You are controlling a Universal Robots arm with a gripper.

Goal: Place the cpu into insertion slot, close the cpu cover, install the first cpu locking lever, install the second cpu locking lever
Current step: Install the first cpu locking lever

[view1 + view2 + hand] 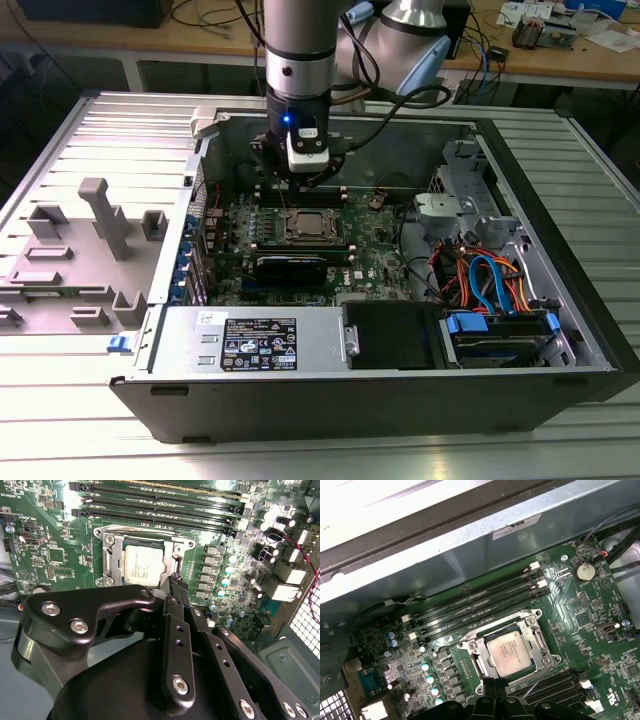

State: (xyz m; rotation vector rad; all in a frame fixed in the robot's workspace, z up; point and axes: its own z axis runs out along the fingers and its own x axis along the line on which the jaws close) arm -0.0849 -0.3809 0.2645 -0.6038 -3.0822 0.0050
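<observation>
1. The cpu [142, 565] is sitting flat in the insertion slot [464, 645], on the motherboard [385, 262] inside the open case. The cpu cover [114, 555] is lying down around it, its window framing the metal top.
2. The gripper [174, 582] is hanging just beside the socket's edge with its two black fingers pressed together at the tips. They seem to be pinching nothing, though they are hiding that spot themselves.
3. I am judging the chip as light, stiff, smooth-topped and fragile, best held by its edges. The cover is looking like thin, springy sheet metal.
4. A thin wire lever [540, 680] is angling up off the socket near the fingertips. It is probably springy and best taken near its free end.
5. Memory slots [480, 602] are running close along one side of the socket, capacitors [427, 672] are crowding another, and the case wall [470, 545] is rising beyond, narrowing the approach.
</observation>
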